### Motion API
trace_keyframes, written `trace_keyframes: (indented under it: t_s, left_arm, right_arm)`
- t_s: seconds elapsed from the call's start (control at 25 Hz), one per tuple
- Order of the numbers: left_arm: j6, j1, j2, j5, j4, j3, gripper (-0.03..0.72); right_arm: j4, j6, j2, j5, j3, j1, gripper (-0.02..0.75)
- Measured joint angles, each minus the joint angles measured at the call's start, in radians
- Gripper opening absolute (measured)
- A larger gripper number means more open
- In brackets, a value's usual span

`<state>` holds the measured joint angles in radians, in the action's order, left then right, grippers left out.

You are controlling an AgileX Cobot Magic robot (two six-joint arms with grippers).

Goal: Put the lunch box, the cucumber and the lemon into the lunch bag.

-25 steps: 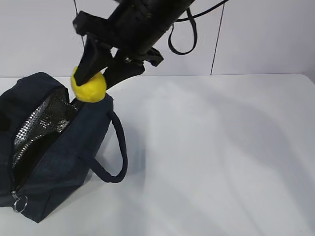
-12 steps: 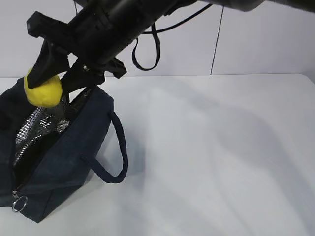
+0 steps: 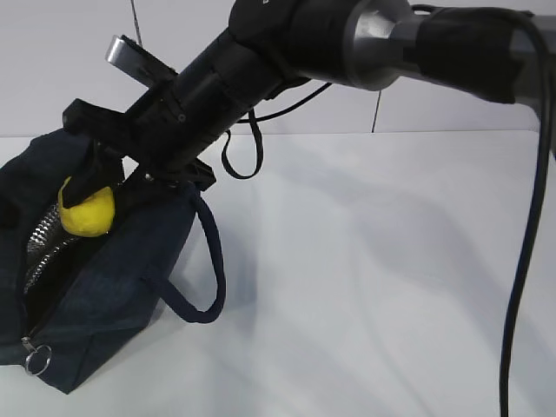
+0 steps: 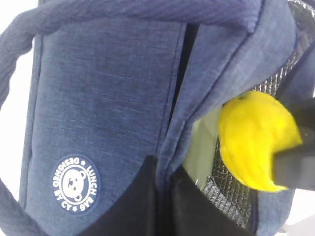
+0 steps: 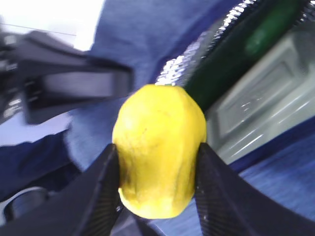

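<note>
The navy lunch bag (image 3: 113, 278) lies open at the left of the white table, its silvery lining showing. My right gripper (image 3: 85, 201) is shut on the yellow lemon (image 3: 87, 211) and holds it in the bag's mouth. In the right wrist view the lemon (image 5: 160, 147) sits between both fingers, above the dark green cucumber (image 5: 236, 59) and the lunch box (image 5: 261, 113) with its pale lid, both inside the bag. My left gripper (image 4: 166, 164) is shut on the bag's top edge (image 4: 206, 98), with the lemon (image 4: 256, 142) just beyond.
The bag's loop handle (image 3: 208, 278) hangs toward the table's middle and its zipper ring (image 3: 36, 358) lies at the near corner. The right arm (image 3: 347, 43) stretches across from upper right. White tabletop (image 3: 391, 278) extends to the right.
My right gripper has carried the lemon leftward and down, from above the bag's right rim into its open mouth. The bag and left gripper have stayed put.
</note>
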<state>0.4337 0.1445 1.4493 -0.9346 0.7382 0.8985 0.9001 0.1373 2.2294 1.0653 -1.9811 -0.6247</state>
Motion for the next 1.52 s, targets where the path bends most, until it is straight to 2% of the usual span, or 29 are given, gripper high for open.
trace_keyframes:
  t_s: [0.48, 0.88, 1.2, 1.36, 1.52]
  left_arm:
    - [0.0, 0.0, 0.0, 0.0, 0.0, 0.0, -0.001]
    - [0.0, 0.0, 0.0, -0.004, 0.0, 0.0, -0.001]
    - [0.0, 0.0, 0.0, -0.005, 0.0, 0.0, -0.001]
    - [0.0, 0.0, 0.0, -0.008, 0.0, 0.0, -0.001]
    - [0.0, 0.0, 0.0, -0.01, 0.0, 0.0, -0.001]
  right_arm:
    - [-0.063, -0.003, 0.025, -0.009, 0.0, -0.001, 0.337]
    - [-0.069, -0.006, 0.025, -0.021, 0.0, -0.001, 0.453]
    - [-0.06, 0.006, 0.025, 0.126, -0.015, 0.003, 0.461]
    - [-0.06, 0.022, 0.025, 0.15, -0.053, 0.003, 0.461]
    - [-0.139, -0.043, 0.019, 0.152, -0.075, 0.003, 0.461]
